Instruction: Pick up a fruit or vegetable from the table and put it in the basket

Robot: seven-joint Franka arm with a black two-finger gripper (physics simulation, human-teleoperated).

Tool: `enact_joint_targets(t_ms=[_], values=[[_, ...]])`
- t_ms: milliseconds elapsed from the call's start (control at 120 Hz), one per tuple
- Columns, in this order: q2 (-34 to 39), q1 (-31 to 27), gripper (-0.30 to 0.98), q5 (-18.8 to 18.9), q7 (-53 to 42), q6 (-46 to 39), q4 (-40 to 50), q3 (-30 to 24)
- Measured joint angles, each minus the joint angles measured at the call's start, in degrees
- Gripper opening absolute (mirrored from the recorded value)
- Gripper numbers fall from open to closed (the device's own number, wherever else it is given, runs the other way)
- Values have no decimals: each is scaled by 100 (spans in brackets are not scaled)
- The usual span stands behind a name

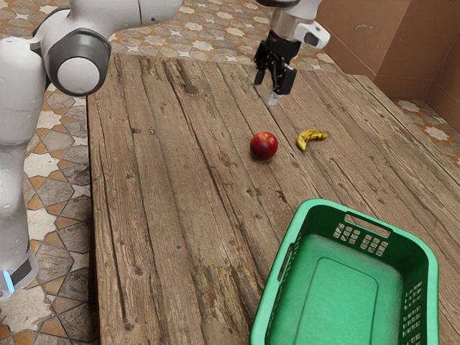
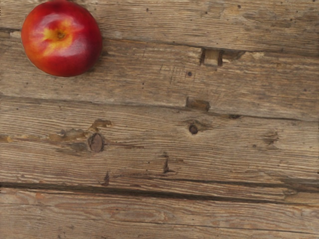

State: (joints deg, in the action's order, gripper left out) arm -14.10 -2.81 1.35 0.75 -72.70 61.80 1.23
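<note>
The red fruit (image 1: 264, 146) sits on the wooden table (image 1: 172, 180), lower than the gripper (image 1: 268, 88) and off to the side of it nearer me, with some bare wood between them. From the hand's own camera it lies off to one side as well, stem hollow up, so the hand isn't lined up squarely over it.

Just beside that fruit, over toward the exterior view's right, there's a small curved banana (image 1: 310, 139), yellow with dark marks, also lower than the gripper and apart from it. The gripper itself hangs in the air above the boards, its two black fingers spread with a clear gap between them and nothing in their hold.

Farther out from the gripper, past both fruits and closer to where I'm standing, the green basket (image 1: 338, 287) stands upright on the table, its bottom bare and its sides pierced with little openings.
</note>
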Motion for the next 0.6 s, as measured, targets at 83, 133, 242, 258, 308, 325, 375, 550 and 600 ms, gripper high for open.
enact_joint_targets(t_ms=[83,133,242,258,308,325,375,550,600], values=[[-5,-4,69,-2,-2,-105,-2,0],[-18,-3,69,-2,-2,-153,-11,0],[-20,-2,69,6,9,-221,-23,13],[-17,-2,69,9,10,-229,-27,14],[16,11,69,19,9,-248,-52,-1],[27,18,69,20,8,-253,-56,-7],[49,42,69,30,6,-264,-51,-11],[222,34,69,-16,-156,-667,1076,374],[367,18,69,-41,-223,-878,1502,536]])
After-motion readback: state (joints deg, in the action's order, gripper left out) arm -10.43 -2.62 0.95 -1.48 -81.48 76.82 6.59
